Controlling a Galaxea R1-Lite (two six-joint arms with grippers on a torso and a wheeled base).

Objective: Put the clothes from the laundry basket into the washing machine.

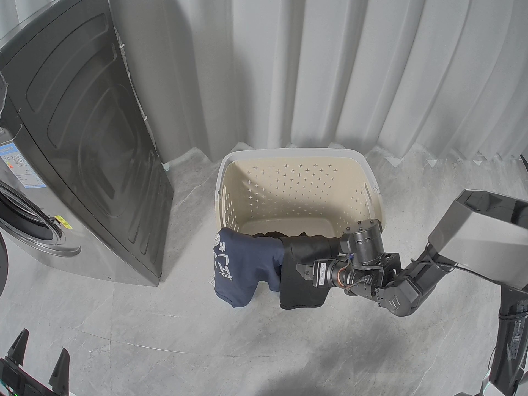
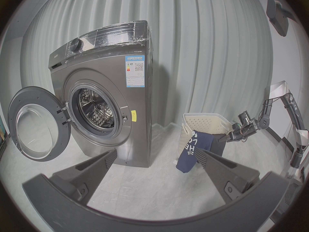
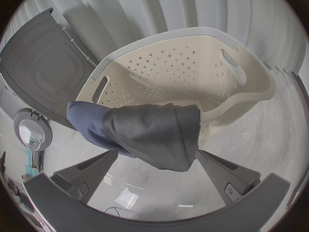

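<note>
Navy and black fabric drape the near rim of the cream laundry basket [image 1: 300, 152] at centre frame in the head view: a navy T-shirt [image 1: 242, 265] with white print, and just right of it a black garment [image 1: 300, 295]. The right gripper [image 3: 154, 157], reaching in from the lower right, sits at the black garment, jaws apart with the cloth between them. The left gripper [image 1: 44, 342], in the lower left corner, is spread wide above the grey floor [image 1: 165, 347]. The grey washing machine [image 2: 106, 91] stands at the left edge, its round door [image 2: 38, 123] swung open.
</note>
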